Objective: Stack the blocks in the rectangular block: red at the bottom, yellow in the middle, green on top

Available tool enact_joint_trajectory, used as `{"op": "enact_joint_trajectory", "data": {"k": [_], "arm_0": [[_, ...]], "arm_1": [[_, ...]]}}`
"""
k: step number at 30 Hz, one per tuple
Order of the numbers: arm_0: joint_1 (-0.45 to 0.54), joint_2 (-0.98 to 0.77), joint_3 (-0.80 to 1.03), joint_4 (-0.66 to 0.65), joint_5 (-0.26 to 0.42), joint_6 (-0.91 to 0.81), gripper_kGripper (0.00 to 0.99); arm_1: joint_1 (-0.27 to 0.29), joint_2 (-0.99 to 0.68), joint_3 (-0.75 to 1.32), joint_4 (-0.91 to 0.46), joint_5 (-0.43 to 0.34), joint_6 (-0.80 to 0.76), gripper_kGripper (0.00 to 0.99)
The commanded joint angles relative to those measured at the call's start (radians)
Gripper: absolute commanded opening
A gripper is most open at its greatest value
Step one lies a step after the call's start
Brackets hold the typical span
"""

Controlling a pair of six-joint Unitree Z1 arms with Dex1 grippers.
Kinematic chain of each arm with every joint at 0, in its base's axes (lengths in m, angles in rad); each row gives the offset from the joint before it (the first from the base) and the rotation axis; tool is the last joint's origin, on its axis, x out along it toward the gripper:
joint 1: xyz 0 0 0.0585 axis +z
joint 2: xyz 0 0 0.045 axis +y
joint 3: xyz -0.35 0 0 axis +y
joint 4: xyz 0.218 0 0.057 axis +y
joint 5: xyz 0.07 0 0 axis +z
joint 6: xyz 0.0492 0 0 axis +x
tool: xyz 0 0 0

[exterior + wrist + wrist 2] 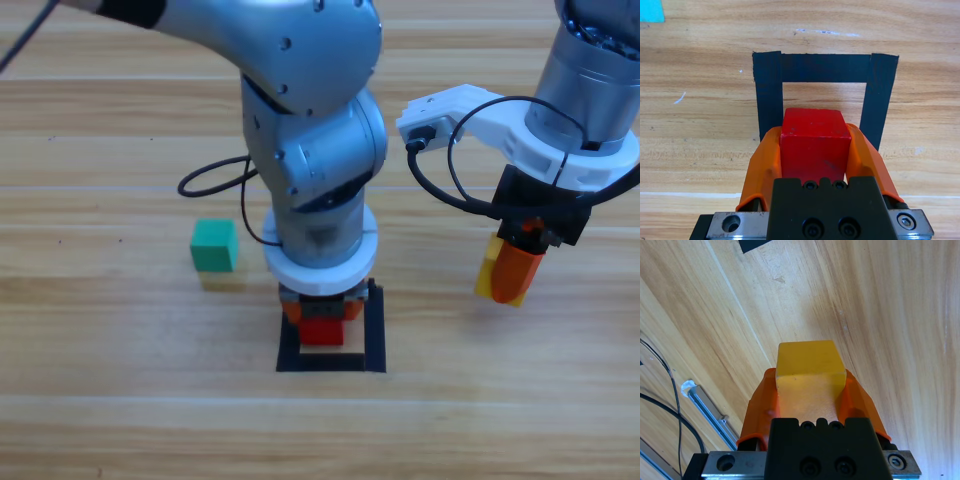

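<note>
Left gripper pinching red cube over black tape frame opening. Right gripper clamped on yellow cube, well right of frame. Teal-green cube on table, left of frame.

Red cube, matte, lower centre of the high view, sits within the opening of the black tape frame near its upper edge, clasped on two opposite sides by the left claw. Yellow cube, right of centre, is clasped on two sides by the right claw, well apart from the frame. Teal-green cube rests upright and free on the table, left of centre, near the frame's left side.
</note>
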Motion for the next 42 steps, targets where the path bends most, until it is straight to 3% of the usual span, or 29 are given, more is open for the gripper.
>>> {"op": "enact_joint_trajectory", "data": {"k": [1,18,20,21,22,25,26,35,42], "arm_0": [[0.017,0.068,-0.015,0.007,-0.012,-0.017,0.000],[0.017,0.058,-0.006,0.015,-0.006,-0.040,0.023],[0.017,0.037,0.002,0.015,-0.003,-0.044,0.296],[0.017,0.025,0.000,0.018,-0.002,-0.046,0.571],[0.017,0.017,0.002,0.022,-0.002,-0.049,0.701],[0.017,-0.006,0.014,0.030,0.002,-0.055,0.865],[0.017,-0.018,0.017,0.033,0.003,-0.056,0.960],[0.017,-0.097,0.027,0.042,0.014,-0.063,0.990],[0.017,-0.265,0.010,0.113,0.043,-0.072,0.990]], "arm_1": [[0.026,0.004,0.025,-0.019,0.013,-0.012,0.014],[0.026,0.007,0.025,-0.019,0.013,-0.012,0.014],[0.026,0.007,0.025,-0.019,0.013,-0.012,0.014],[0.026,0.007,0.025,-0.019,0.013,-0.012,0.014],[0.026,0.007,0.025,-0.019,0.013,-0.012,0.014],[0.026,0.007,0.025,-0.019,0.013,-0.010,0.014],[0.026,0.007,0.024,-0.019,0.013,-0.012,0.014],[0.032,-0.010,0.010,-0.019,0.011,-0.002,0.014],[0.163,0.058,-0.105,0.018,-0.067,-0.001,0.014]]}}
